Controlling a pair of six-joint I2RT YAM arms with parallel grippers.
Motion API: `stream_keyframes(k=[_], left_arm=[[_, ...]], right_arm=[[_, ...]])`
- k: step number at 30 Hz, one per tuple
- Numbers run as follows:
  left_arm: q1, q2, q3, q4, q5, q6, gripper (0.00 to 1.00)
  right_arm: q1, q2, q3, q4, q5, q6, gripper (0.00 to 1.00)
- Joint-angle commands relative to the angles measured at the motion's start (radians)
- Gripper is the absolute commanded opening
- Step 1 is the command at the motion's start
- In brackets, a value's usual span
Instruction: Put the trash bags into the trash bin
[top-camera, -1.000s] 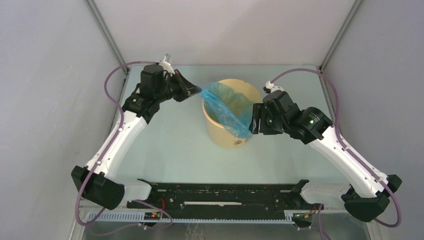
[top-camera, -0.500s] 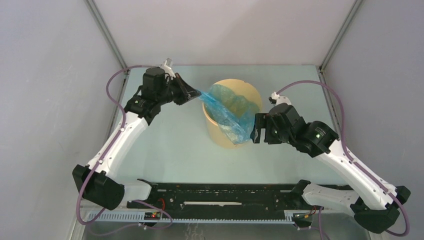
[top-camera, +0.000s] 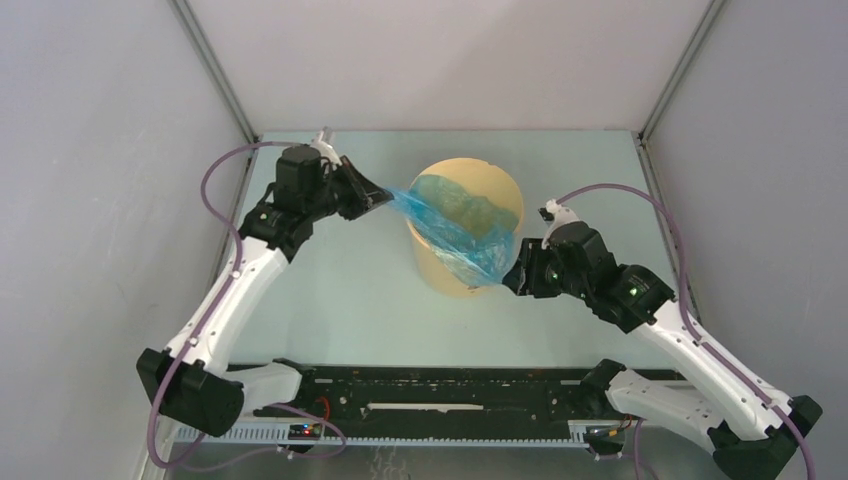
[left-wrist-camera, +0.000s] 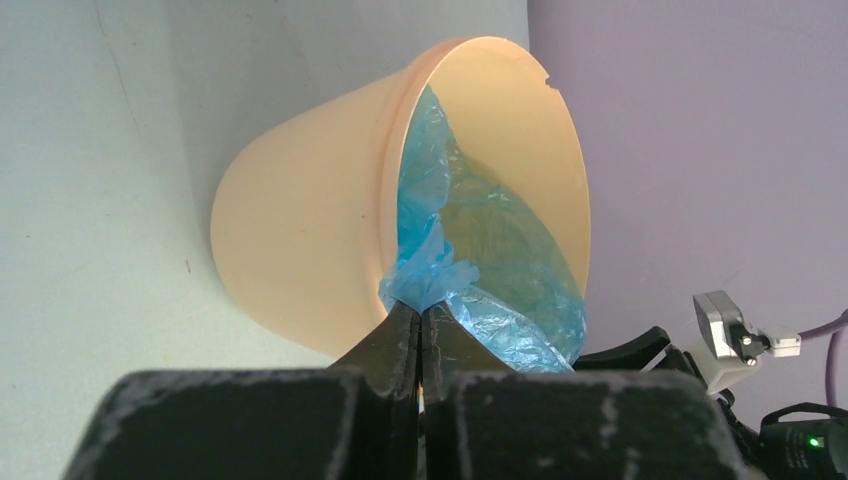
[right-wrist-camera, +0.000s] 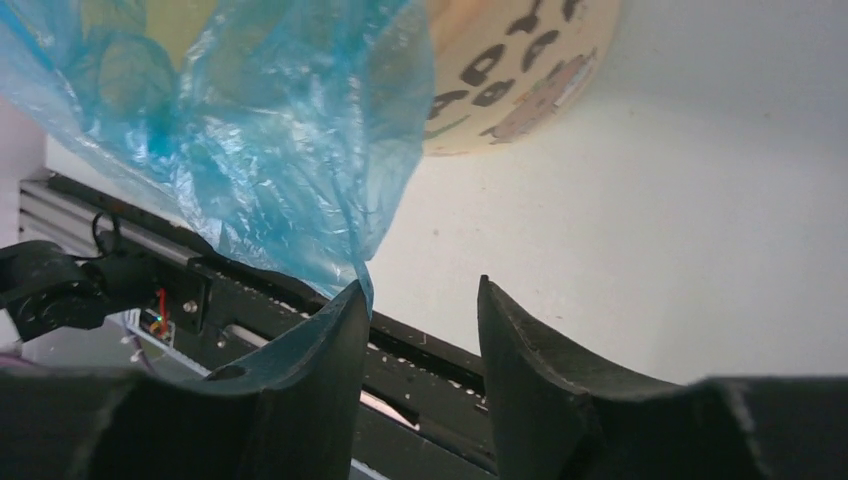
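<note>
- Across the mouth of the round pale yellow-tan bucket-shaped bin (top-camera: 440, 276), which stands mid-table on the pale table (top-camera: 340, 300), the thin translucent light-blue film bag (top-camera: 455, 225) is stretched. Part of it lies inside the bin, and its near right end is draped over the rim and hangs outside.
- The bag's far left corner is pinched between the pressed-together fingers of the left gripper (left-wrist-camera: 420, 325), just outside the rim.
- The right gripper (right-wrist-camera: 420, 292) is positioned with its fingers spread beside the hanging end. The film's tip touches one finger (right-wrist-camera: 320, 350), but nothing is clamped.
- The film is judged to be very light, limp and slippery. It is likely to tear under a hard pull and to billow back out of the bin.
- A gathered fold at the hanging end, rather than a single layer, is recommended as the place to take hold.
- Counted: one bag, one bin, two grippers.
</note>
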Motion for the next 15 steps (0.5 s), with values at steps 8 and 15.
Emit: stream_keyframes(k=[8,15], left_arm=[[0.052,-0.121,-0.145,0.015,-0.024,0.004,0.0],[0.058,-0.079,-0.23,0.068,-0.021,-0.004,0.0]], right_arm=[[-0.013,-0.048,-0.097,0.209,-0.129,-0.063,0.32],[-0.063,-0.023,-0.158,0.215,-0.126,-0.064,0.3]])
